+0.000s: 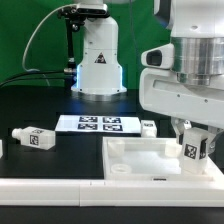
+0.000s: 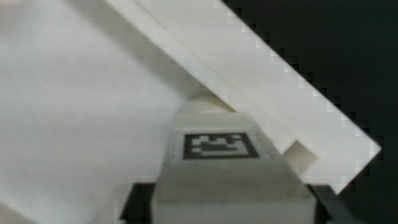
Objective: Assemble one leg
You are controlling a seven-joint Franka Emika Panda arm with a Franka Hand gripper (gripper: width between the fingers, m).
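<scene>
Jaws (image 1: 196,146) clamped on the leg (image 1: 195,147), one finger on each side of it, so I have it firmly and square. Wrist view confirms: the leg (image 2: 217,140) sits between my two dark fingers (image 2: 320,200) with a tag facing the camera.

I'm holding it over the corner of the white panel (image 1: 135,158) at the exterior view's right. Reason, as I judge it: that corner is where this leg mounts. In the wrist view the leg tip sits right up against the panel's raised rim (image 2: 249,80), at the inside of the corner. Touching or just short of it, can't tell from these angles.

Leg looks roughly upright in my grip, which I want for a straight insertion. Any tilt and it probably binds.

Other parts are out of my way:
- one spare leg (image 1: 31,138) lies on its side on the black counter (image 1: 60,100), at the exterior view's left, well apart from the panel
- another small white piece (image 1: 148,127) sits beside the marker board (image 1: 98,124), behind the panel

Mount hole itself is hidden under the leg, so alignment is a guess. Next move likely needs a slow press and twist.
</scene>
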